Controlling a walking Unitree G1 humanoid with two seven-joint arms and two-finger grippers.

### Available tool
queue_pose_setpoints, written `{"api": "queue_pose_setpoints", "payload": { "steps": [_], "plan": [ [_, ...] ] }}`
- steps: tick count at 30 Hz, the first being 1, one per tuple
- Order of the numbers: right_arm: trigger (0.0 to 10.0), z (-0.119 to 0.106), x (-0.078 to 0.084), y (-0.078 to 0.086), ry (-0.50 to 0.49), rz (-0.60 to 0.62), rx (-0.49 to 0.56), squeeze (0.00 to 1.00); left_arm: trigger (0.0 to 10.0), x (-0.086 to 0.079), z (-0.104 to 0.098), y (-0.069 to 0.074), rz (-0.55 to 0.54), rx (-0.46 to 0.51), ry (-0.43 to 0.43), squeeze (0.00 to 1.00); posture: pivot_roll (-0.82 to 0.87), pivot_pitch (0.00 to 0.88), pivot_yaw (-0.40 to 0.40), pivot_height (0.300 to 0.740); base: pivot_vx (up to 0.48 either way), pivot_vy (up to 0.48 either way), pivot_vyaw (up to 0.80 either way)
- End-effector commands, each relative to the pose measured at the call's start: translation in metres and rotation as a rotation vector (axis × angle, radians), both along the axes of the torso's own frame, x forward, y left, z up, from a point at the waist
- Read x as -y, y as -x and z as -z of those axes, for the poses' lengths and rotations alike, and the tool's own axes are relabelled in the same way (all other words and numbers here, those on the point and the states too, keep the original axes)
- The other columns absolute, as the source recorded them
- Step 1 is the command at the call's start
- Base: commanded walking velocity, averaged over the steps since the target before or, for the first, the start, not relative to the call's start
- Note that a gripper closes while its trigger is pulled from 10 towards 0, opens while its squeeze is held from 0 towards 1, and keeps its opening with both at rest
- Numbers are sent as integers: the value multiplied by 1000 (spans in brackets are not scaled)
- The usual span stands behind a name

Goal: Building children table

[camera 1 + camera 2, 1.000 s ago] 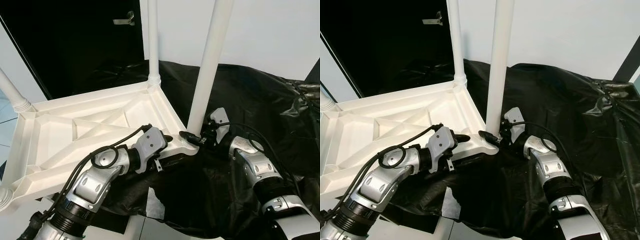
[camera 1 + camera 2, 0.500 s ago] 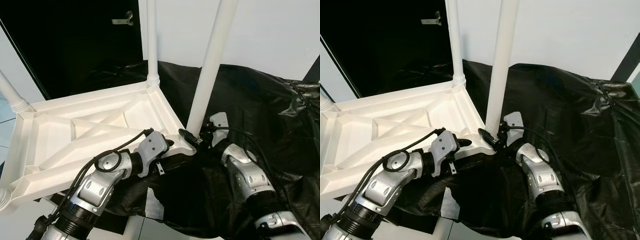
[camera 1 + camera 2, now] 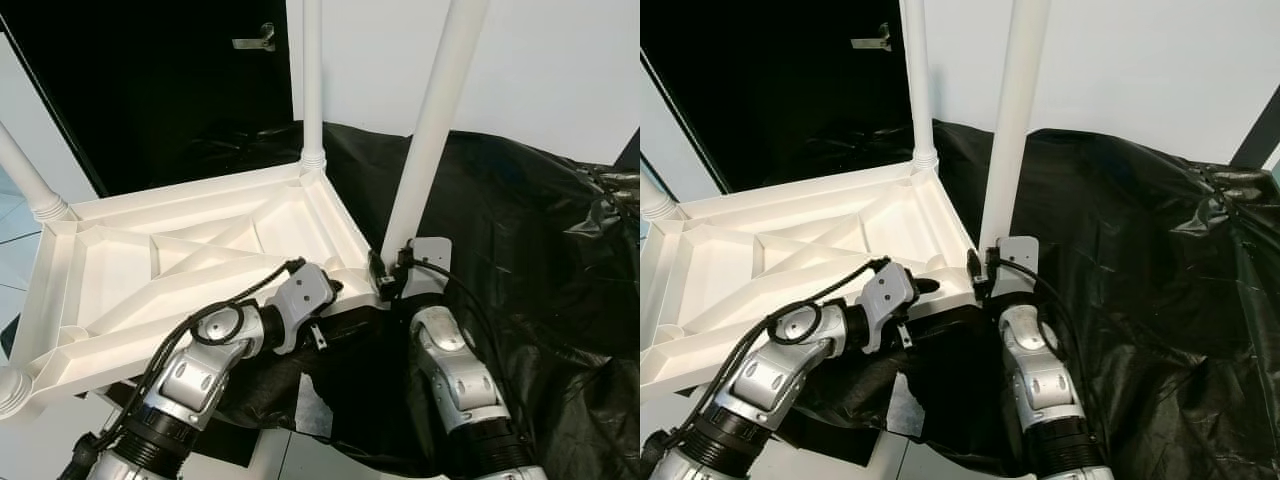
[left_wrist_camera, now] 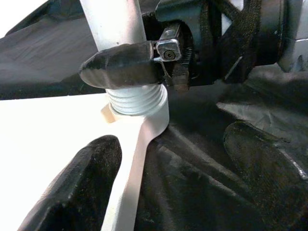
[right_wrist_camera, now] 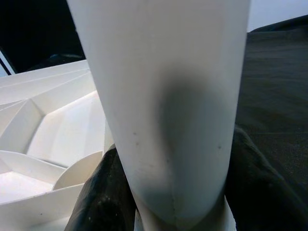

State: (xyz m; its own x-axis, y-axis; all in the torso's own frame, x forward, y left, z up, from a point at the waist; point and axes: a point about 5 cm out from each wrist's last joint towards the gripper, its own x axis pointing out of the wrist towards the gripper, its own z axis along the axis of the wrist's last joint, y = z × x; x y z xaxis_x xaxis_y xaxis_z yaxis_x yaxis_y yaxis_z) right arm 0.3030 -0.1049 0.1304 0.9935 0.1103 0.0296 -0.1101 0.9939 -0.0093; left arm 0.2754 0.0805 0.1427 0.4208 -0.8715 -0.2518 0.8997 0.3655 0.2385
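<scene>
Left eye view first, and at the far left the white tabletop [image 3: 150, 270] lies upside down, ribbed underside up, partly on the black sheet [image 3: 520, 230]. One leg rises at its far-left corner [image 3: 25, 180], another stands at the far corner [image 3: 312, 90]. Moving right, the left gripper [image 3: 335, 290] reaches along the near edge toward the near-right corner. In the left wrist view its fingers [image 4: 72, 192] are spread apart with nothing between them, one over the white edge, the other over the sheet; the corner socket lies straight ahead of them.

Right again, and there is the leg being fitted [image 3: 430, 140]. Its long axis runs nearly upright, leaning a little to the right as it climbs, threaded foot down in the corner socket [image 4: 137, 103]. The right gripper [image 3: 385, 280] is clamped around that leg just above the threads, a finger on each side, as the right wrist view confirms with the tube [image 5: 168, 106] wedged between the black pads. So the right arm is the one in contact and the nearer; the left sits just beside the socket, ready to steady the top. Judging by the exposed threads, the leg needs more turning about its own axis to seat.
</scene>
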Motion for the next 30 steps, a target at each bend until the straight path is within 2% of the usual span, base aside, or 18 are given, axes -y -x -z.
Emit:
{"api": "queue_pose_setpoints", "payload": {
  "steps": [1,6,7,8,9,10,15,18,21,22,23,24,25,29,30],
  "plan": [
    [10000,5,11,1,10,46,-26,0,10000,-4,-2,-7,-106,42,12,0,-28,0,-26,740,0,0,0],
    [10000,-2,9,7,10,22,6,0,10000,-7,-4,-9,-109,50,11,0,-24,0,-27,740,0,0,0],
    [10000,-3,9,8,12,24,8,216,10000,-7,-4,-9,-110,51,12,0,-24,0,-27,740,0,0,0],
    [10000,-3,9,8,12,24,8,216,10000,-7,-4,-9,-110,51,12,0,-24,0,-27,740,0,0,0],
    [10000,-4,10,9,11,16,15,863,10000,-7,-4,-9,-111,53,12,0,-24,0,-27,740,0,0,0],
    [10000,-5,11,10,2,3,21,1000,10000,-8,-4,-9,-113,53,12,0,-20,0,-25,740,0,0,0],
    [10000,-8,16,12,-1,-41,40,1000,10000,-9,-4,-8,-115,51,9,0,-20,0,-24,740,0,0,0],
    [10000,-10,25,13,4,-202,46,1000,10000,-11,-4,-7,-120,41,4,0,-27,0,-10,740,0,0,0],
    [10000,-11,32,12,24,-271,45,1000,10000,-11,-5,-8,-118,41,3,0,-28,0,-8,740,0,0,0],
    [10000,-10,36,9,28,-305,35,173,10000,-12,-5,-8,-118,42,2,0,-29,0,-8,740,0,0,0],
    [10000,-9,38,6,39,-345,22,0,10000,-12,-6,-9,-119,42,3,0,-29,0,-8,740,0,0,0],
    [10000,-9,38,6,39,-345,22,0,10000,-12,-6,-9,-119,42,3,0,-29,0,-8,740,0,0,0],
    [10000,-8,40,1,77,-415,4,0,10000,-12,-7,-10,-124,39,4,0,-27,0,-9,740,0,0,0],
    [10000,-8,39,-5,104,-471,-3,0,10000,-11,-8,-11,-128,38,7,0,-26,0,-10,740,0,0,0],
    [10000,-9,38,-14,131,-519,-13,0,10000,-9,-8,-11,-128,37,10,0,-24,0,-11,740,0,0,0]
  ]
}}
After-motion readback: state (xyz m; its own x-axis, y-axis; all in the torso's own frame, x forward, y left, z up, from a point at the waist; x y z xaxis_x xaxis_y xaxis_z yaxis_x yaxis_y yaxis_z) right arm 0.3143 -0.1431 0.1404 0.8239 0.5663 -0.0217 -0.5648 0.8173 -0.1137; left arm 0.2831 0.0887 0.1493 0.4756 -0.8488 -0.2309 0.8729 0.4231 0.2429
